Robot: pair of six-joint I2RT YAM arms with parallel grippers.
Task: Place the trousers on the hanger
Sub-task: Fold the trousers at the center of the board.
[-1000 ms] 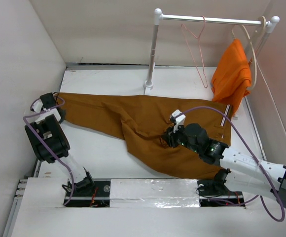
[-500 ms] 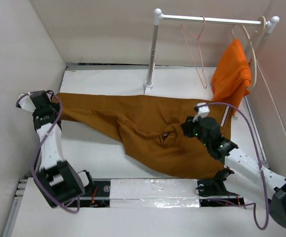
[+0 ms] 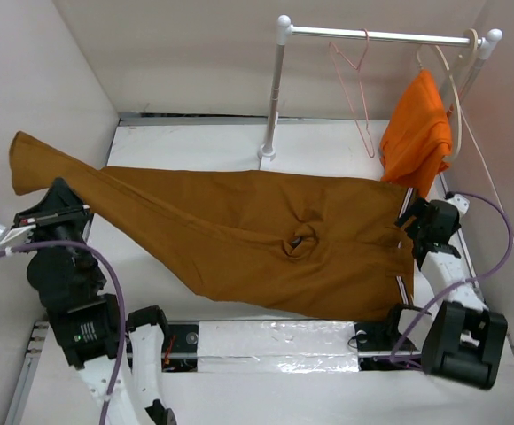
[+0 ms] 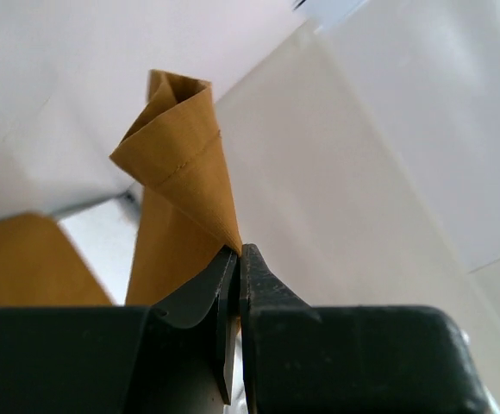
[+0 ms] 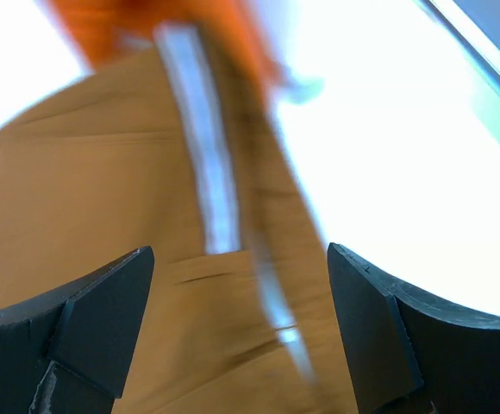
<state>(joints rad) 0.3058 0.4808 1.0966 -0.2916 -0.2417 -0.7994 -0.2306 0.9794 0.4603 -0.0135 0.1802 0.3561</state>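
The ochre-brown trousers (image 3: 266,230) lie spread across the table, with a bunched fold at the crotch (image 3: 303,243). One leg is lifted off the table at the far left, and my left gripper (image 3: 65,193) is shut on it. In the left wrist view the jaws (image 4: 237,252) pinch the folded leg cuff (image 4: 181,164). My right gripper (image 3: 414,221) hovers open over the waistband end at the right. The right wrist view shows its gripper (image 5: 241,285) astride the blurred striped waistband (image 5: 205,181), holding nothing. The pink hanger (image 3: 356,88) hangs on the rail.
A white clothes rail (image 3: 377,35) on a post (image 3: 275,97) stands at the back. An orange garment (image 3: 416,133) hangs from a cream hanger (image 3: 456,75) at its right end, close to my right gripper. White walls enclose the table on both sides.
My left gripper lifted the trouser leg up and to the left. My right gripper let go of the crotch fold, opened wide and moved right to the waistband.
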